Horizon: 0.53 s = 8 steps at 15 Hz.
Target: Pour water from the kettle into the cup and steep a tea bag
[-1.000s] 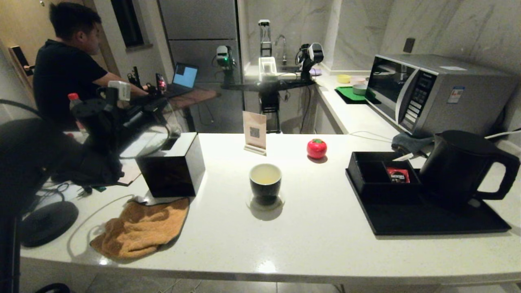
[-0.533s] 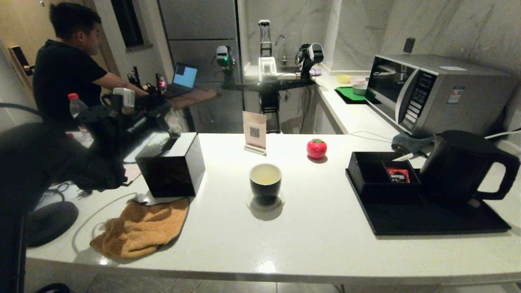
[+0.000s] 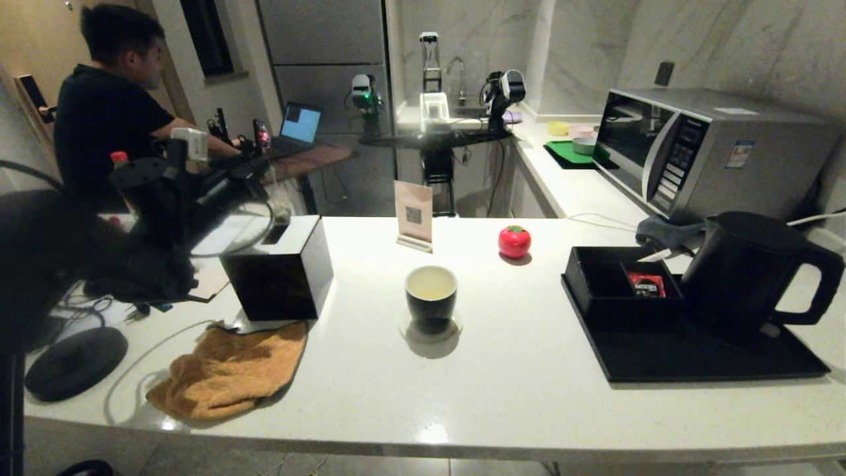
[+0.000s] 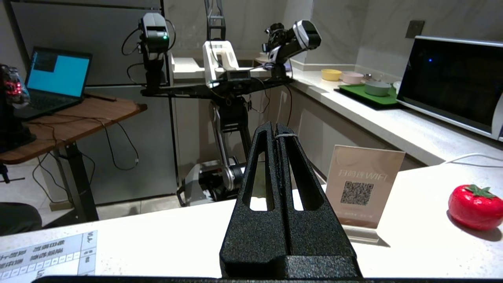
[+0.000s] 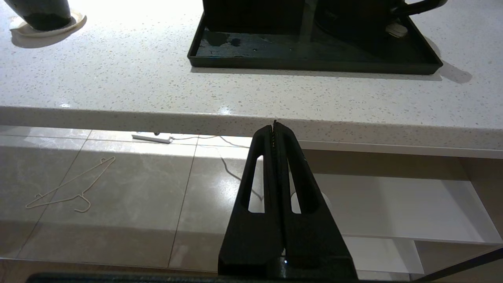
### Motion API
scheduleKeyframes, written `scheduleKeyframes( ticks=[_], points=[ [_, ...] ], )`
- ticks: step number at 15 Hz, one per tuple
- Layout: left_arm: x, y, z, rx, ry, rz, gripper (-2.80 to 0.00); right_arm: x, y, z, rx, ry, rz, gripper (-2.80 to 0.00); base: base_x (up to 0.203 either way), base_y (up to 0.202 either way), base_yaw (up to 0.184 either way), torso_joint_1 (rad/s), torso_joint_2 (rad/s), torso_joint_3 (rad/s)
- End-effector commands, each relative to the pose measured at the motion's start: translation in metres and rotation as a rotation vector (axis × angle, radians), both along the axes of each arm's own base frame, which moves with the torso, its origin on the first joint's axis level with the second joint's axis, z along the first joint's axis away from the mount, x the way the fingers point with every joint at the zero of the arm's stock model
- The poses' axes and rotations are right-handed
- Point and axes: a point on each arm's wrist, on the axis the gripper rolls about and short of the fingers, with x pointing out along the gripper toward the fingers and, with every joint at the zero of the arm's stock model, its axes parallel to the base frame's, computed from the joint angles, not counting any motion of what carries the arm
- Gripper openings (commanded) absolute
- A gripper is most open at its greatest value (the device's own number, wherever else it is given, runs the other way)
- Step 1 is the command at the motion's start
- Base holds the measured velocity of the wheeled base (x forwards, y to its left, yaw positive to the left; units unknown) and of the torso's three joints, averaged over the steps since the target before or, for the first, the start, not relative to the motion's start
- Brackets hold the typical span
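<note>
Kettle [image 3: 747, 271] sits on black tray [image 3: 700, 360] at tabletop [image 3: 515, 390] right side, handle facing outward, likely for a right-arm grasp. Cup [image 3: 431, 297] stands centre on a coaster, pale liquid inside; tea bag not discernible. Left tool [image 4: 276, 131]: fingers pressed together, nothing held, raised over the tabletop's left end near black box [image 3: 281, 271]. Right tool [image 5: 274, 127]: pressed together, empty, parked in front of the tabletop edge. Obstacles: compartment box w/ red sachet [image 3: 646, 284] just beside kettle; red tomato [image 3: 514, 241], QR sign [image 3: 414, 215] behind cup; orange cloth [image 3: 228, 370] front-left.
</note>
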Motion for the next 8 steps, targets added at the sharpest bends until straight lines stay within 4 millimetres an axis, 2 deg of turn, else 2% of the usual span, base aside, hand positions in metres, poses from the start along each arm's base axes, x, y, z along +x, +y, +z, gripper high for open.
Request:
scheduleKeyframes(
  ticks=[1,4,8],
  points=[
    [-0.011,-0.001,0.006,0.000,0.001,-0.003,-2.80,0.000,0.000,0.000,0.000,0.003,0.001,-2.80,0.000,0.000,0.000,0.000,0.00,0.000],
    [-0.022,-0.002,0.000,-0.003,0.038,-0.002,-2.80,0.000,0.000,0.000,0.000,0.003,0.001,-2.80,0.000,0.000,0.000,0.000,0.00,0.000],
    [-0.024,-0.006,-0.005,0.000,0.059,-0.010,-2.80,0.000,0.000,0.000,0.000,0.003,0.001,-2.80,0.000,0.000,0.000,0.000,0.00,0.000]
  ],
)
